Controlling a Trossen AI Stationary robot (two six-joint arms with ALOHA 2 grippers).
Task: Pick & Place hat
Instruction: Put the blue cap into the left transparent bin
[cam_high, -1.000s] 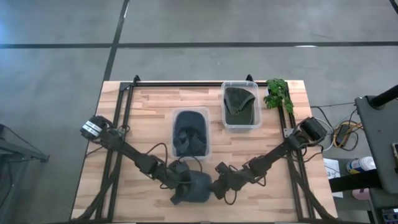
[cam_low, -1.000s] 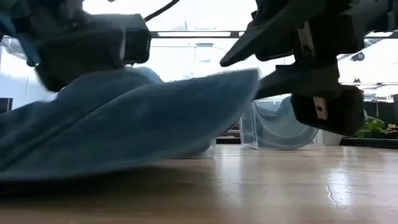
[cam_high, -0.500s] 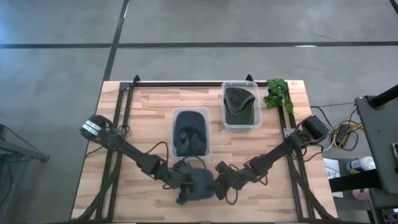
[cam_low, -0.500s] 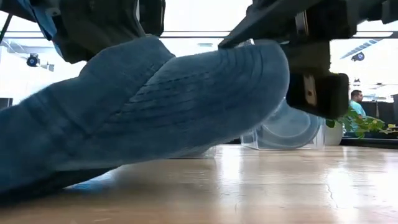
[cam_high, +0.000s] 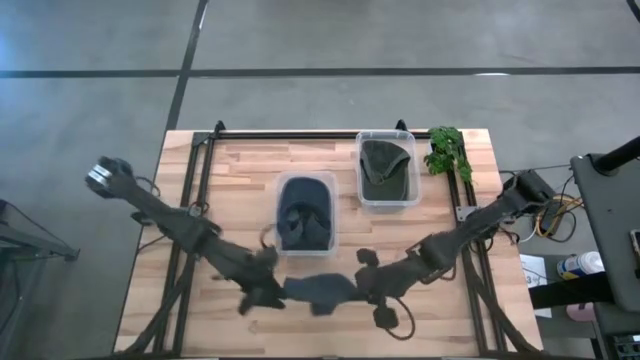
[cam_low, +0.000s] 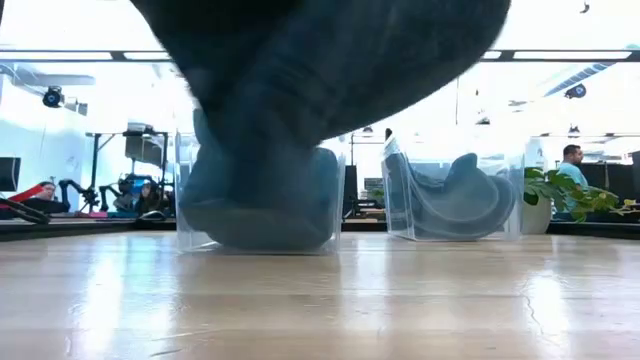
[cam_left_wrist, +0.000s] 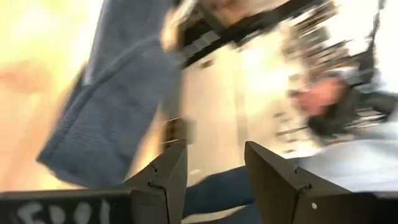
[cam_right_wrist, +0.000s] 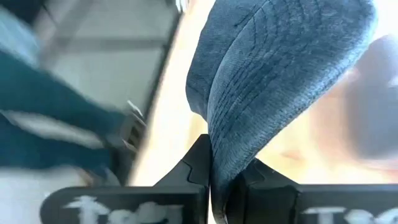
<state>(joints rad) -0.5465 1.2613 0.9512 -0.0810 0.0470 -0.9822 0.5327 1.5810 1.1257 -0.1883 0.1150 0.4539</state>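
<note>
A dark blue hat (cam_high: 320, 290) hangs above the table's near middle; in the low view the hat (cam_low: 330, 70) is clear of the wood. My right gripper (cam_high: 364, 288) is shut on the hat's right end. My left gripper (cam_high: 262, 292) stands open just left of the hat, which shows blurred beyond its fingers (cam_left_wrist: 106, 112). Nothing plainly sits between its fingers. My right gripper pinches the hat's stitched brim (cam_right_wrist: 219, 163) by its edge between the two fingers, coming from the table's right side. The hat is lifted clear of the table and sags away from the fingers toward the left.
A clear bin (cam_high: 306, 246) at the table's middle holds a dark blue hat. A second clear bin (cam_high: 388, 203) at the far right holds a grey-green hat. A small green plant (cam_high: 447, 150) stands at the far right corner. People show in the room behind (cam_low: 572, 156).
My right gripper has shut on the hat's brim and risen, and the hat has come off the table, from lying flat to hanging clear. My left gripper has drawn off the hat toward the table's left edge.
</note>
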